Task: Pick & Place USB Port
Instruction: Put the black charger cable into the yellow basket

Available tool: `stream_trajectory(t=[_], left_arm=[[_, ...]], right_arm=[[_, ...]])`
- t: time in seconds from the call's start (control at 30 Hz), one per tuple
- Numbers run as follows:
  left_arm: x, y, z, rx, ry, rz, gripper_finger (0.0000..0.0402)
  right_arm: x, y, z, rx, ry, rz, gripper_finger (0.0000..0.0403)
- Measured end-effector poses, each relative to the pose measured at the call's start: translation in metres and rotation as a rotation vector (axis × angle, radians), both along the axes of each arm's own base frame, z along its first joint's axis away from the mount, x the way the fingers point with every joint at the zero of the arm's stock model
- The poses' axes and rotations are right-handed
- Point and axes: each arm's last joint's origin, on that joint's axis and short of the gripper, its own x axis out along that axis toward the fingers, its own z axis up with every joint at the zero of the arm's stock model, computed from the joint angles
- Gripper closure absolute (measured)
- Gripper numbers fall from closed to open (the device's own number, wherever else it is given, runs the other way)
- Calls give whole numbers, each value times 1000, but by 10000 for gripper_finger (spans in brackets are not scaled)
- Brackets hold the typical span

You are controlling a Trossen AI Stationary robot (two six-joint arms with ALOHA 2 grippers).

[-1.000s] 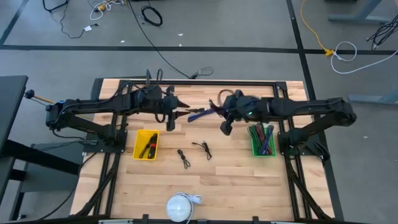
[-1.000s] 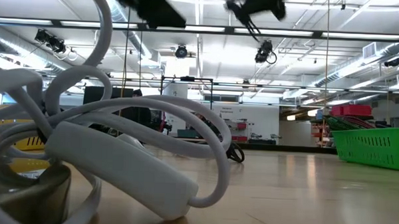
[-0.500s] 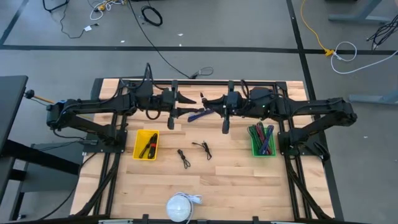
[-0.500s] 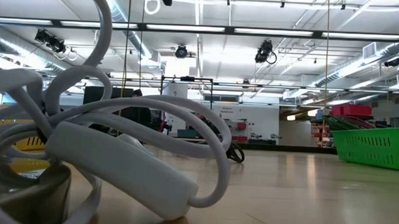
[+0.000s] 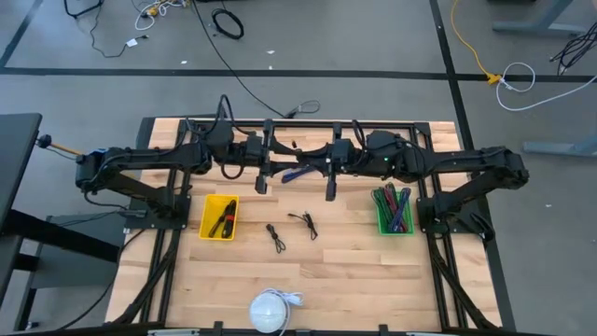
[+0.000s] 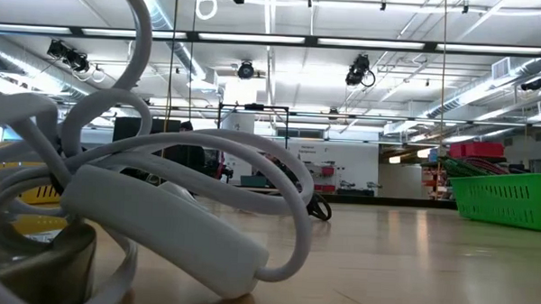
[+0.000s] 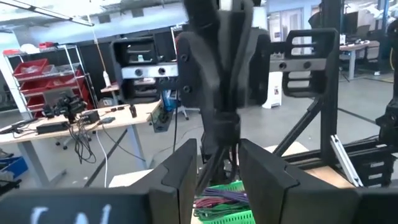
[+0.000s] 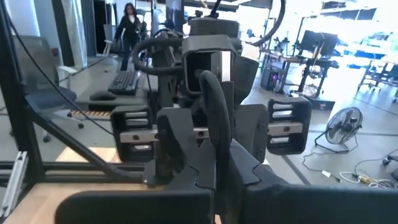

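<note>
Closing in over the worktop point(image 5: 373, 280), the two arms now meet head-on. A second ago there was a clear gap between them. Both also showed along the top of the low view then, and now only scraps of them do, so they have gone higher. I take this for a mid-air meeting of the hands with nothing passed between them, with placing not yet begun.

The green bin point(image 5: 378, 213) serves as the landmark. The right hand point(image 5: 328, 175) hangs just beyond that bin's far corner, toward the middle of the worktop. The left hand point(image 5: 264, 173) faces it from farther out on the same line. The yellow bin point(image 5: 204, 224) sits well apart from the green bin, across the worktop.

The bluish USB cable point(image 5: 297, 173) is lying on the worktop below the two hands and outside the green bin, on the side facing the yellow bin.

In the left wrist view the right hand's fingers look pressed together, so I judge that hand shut on nothing. No strand of the cable runs into the left hand, which is part open.

Two loose black cables point(image 5: 275, 236) lie on the worktop between the bins.
</note>
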Motion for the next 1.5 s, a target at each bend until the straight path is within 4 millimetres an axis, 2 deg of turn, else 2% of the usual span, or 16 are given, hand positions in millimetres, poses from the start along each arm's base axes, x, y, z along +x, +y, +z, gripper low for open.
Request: stream_trajectory(t=[0.27,0.33,0.47,0.63,0.73,1.03,1.23,1.5], left_arm=[[0,0,0,1,-2,-1,282],[0,0,0,0,0,-1,299],[0,0,-1,20,6,-1,378],[0,0,-1,23,14,5,382],[0,0,-2,22,18,6,382],[-3,3,-9,-2,118,111,383],[-18,5,-13,-20,258,269,383],[-65,1,-35,-167,672,501,383]], right_arm=[[10,-7,-5,0,-29,45,399],[10,-8,-5,4,-28,44,399],[11,-10,-6,6,-26,39,399],[11,-9,-6,4,-21,40,394],[12,-9,-6,5,-21,40,373],[6,-11,-7,4,20,1,270],[-11,-14,-4,-5,106,-152,240],[-28,-19,-16,-26,307,-354,241]])
